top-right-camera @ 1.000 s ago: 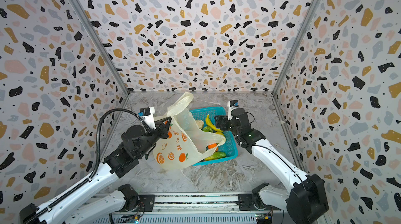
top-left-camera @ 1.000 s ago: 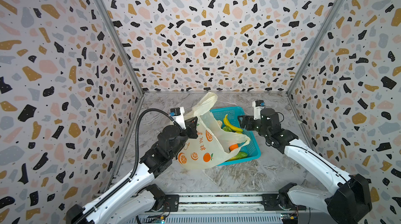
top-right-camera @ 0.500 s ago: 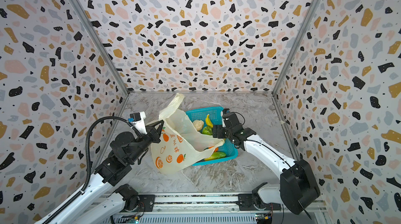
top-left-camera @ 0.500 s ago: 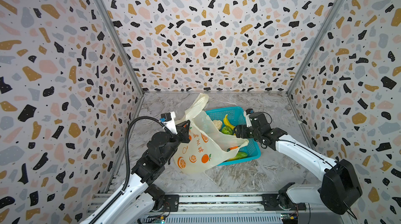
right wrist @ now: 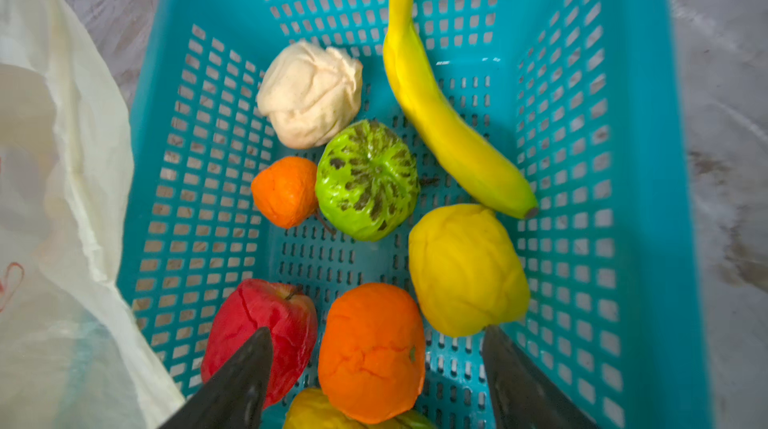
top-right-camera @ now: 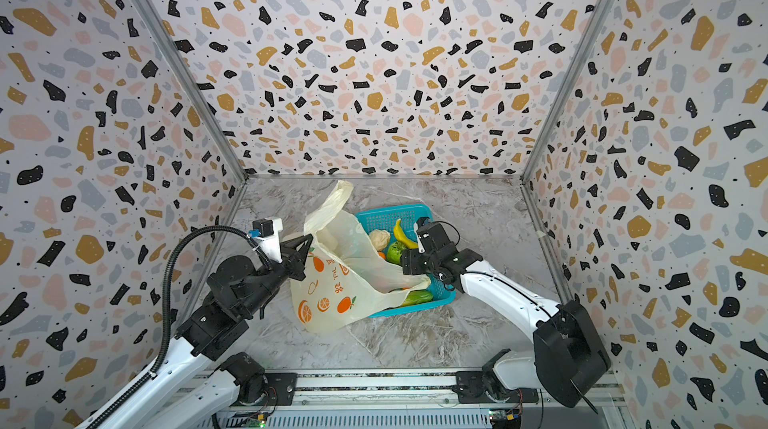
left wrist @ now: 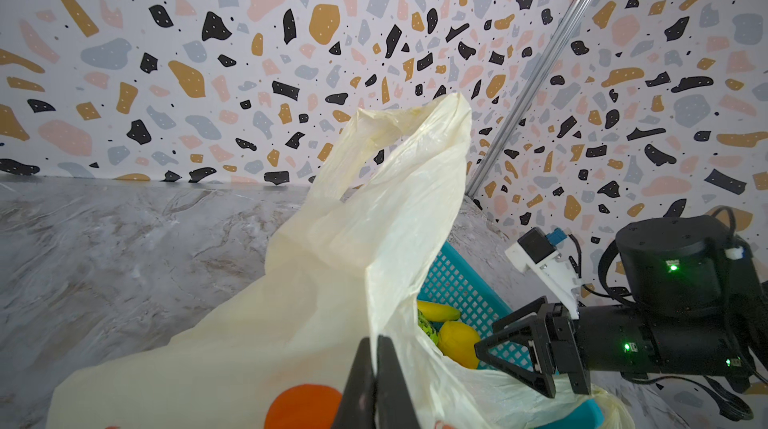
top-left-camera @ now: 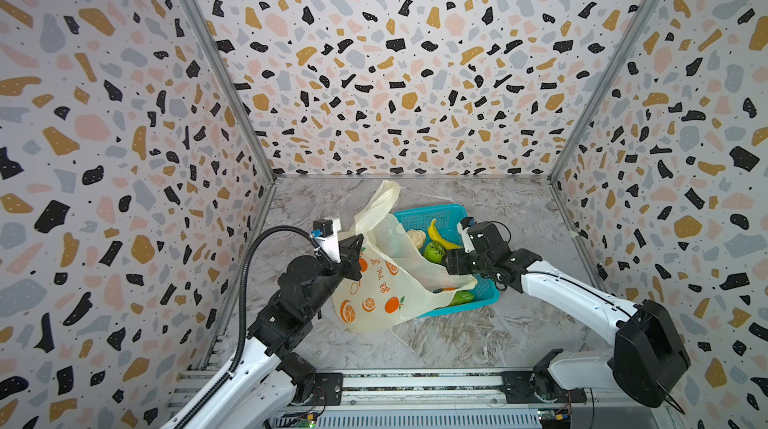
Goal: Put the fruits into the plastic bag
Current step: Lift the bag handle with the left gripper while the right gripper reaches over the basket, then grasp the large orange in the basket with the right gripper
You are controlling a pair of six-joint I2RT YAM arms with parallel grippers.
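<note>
The pale-yellow plastic bag (top-left-camera: 374, 294) (top-right-camera: 332, 294) (left wrist: 332, 281) stands beside the basket, and my left gripper (left wrist: 376, 341) (top-left-camera: 353, 248) is shut on its rim, holding the mouth up. The fruits lie in the teal basket (right wrist: 623, 156): banana (right wrist: 440, 115), beige knobbly ball (right wrist: 309, 94), green round fruit (right wrist: 368, 179), small orange (right wrist: 284, 192), red apple (right wrist: 257, 319), yellow fruit (right wrist: 467, 269) and a larger orange (right wrist: 372, 368). My right gripper (right wrist: 376, 331) (top-left-camera: 446, 262) (left wrist: 485, 338) hangs open just above that larger orange, its fingers straddling it, holding nothing.
The bag's free handle (top-left-camera: 380, 202) sticks up over the basket's far left corner. Part of the bag drapes over the basket's near edge (top-left-camera: 453, 281), with a green elongated piece (top-left-camera: 459, 298) beside it. Patterned walls close in on three sides.
My right gripper has come down and leftward into the basket, over the fruits. My left gripper has sunk a little with the bag's rim still in it.
</note>
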